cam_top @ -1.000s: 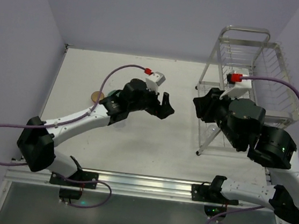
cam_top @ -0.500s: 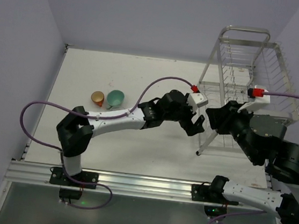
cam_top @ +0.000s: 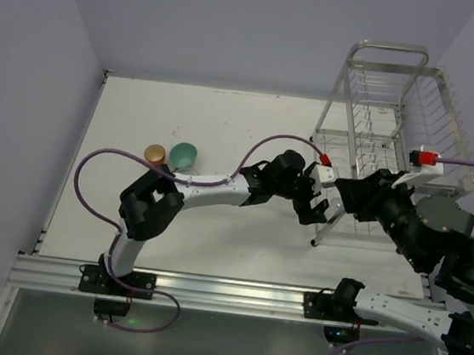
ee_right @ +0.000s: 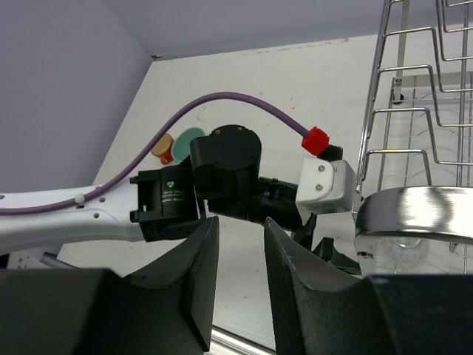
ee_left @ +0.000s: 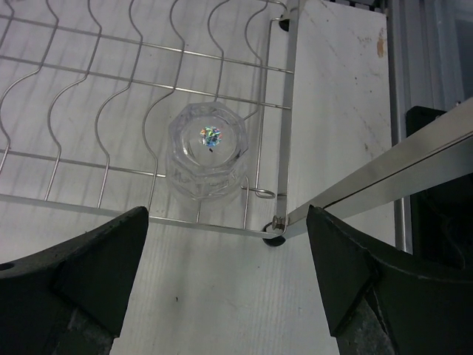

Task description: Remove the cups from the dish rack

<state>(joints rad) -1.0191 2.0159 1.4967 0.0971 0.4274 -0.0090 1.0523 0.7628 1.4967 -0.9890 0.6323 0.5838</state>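
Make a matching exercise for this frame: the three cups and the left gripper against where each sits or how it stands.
1 mint-green mug
2 left gripper
3 glass tumbler
4 orange-red mug

a on the dish rack's wire shelf
b wide open, empty
c on the table, farther from the rack
d on the table, nearer the rack

Pairs: 1-d, 2-b, 3-a, 4-c

I can read no word, number or brand anywhere in these views. The nearest thing to print is a small sticker (ee_right: 171, 190) with a green mark on the black housing of my left arm (ee_right: 74, 220), at about nine o'clock in the right wrist view. Its lettering is too small to make out.
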